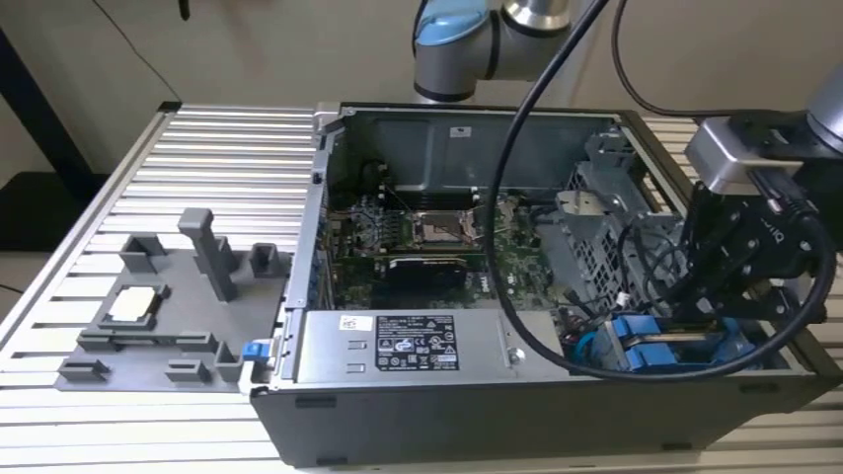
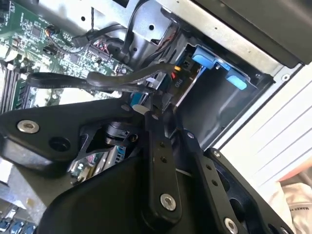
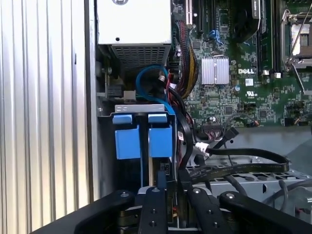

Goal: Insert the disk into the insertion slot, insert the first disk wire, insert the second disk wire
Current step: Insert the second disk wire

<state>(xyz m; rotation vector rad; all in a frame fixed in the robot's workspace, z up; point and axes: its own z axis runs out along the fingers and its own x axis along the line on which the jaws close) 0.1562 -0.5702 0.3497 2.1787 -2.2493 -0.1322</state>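
Exterior view: an open computer case [image 1: 554, 395] lies on a slatted metal table [image 1: 197, 148]. The robot arm reaches down at the exterior view's right, and its black gripper [image 1: 705, 311] sits low inside the case, just above blue plastic tabs. Those tabs belong to the disk [image 1: 658, 351], which already sits in the slot [image 1: 599, 346] of the grey drive cage, near the front corner of the case. A grey fixture [image 1: 172, 316] stands on the table at the exterior view's left, well apart from the work.

Second wrist view: the gripper's fingers [image 2: 151, 105] come nearly together around a dark cable [image 2: 97, 78] beside the cage, apparently pinching its connector end so it can be steered to the disk's back edge. Blue carrier tabs show beyond.

First wrist view: the disk's bright blue carrier [image 3: 144, 139] shows as two blue blocks side by side in the slot, with a dark gap between. The motherboard [image 3: 243, 73] lies beyond. Black cables [image 3: 234, 168] run close to the fingertips, which stand narrow just beside the carrier.
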